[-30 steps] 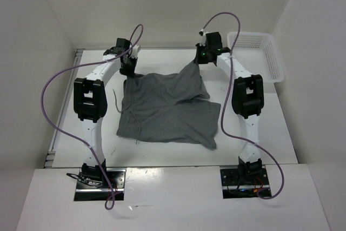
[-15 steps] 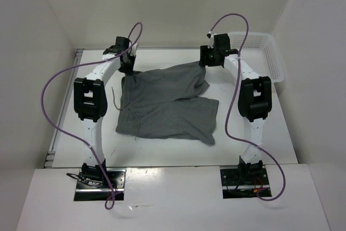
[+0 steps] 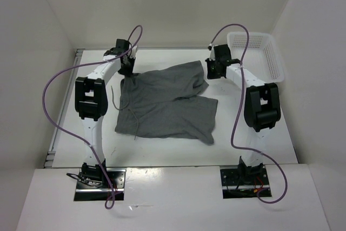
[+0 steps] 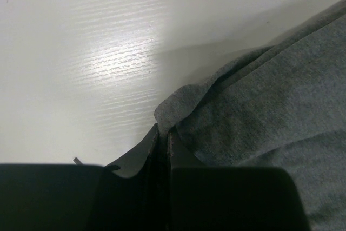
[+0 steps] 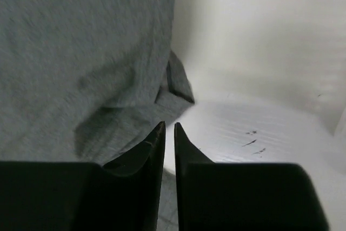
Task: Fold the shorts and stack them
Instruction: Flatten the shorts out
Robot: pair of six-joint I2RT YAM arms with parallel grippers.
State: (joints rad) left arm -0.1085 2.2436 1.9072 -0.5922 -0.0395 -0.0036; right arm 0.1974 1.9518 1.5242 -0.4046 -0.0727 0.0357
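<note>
Shorts point(image 3: 165, 104) lie flat mid-table point(image 3: 259, 133), nearer the far edge. Left gripper point(image 4: 164, 129) is clamped on their far-left corner. Right gripper point(image 5: 169, 125) is almost closed and empty, just beside the far-right corner. Pinch the small flap sticking out on the right side too, then fold toward the near edge with even tension.

Left arm point(image 3: 89, 98) and right arm point(image 3: 261, 106): white links, black joint housings. Purple cable point(image 3: 44, 106) ran along each. Metal base plates point(image 3: 100, 183) carried loose wiring. Fingers point(image 4: 227, 198) were black, tapered.
</note>
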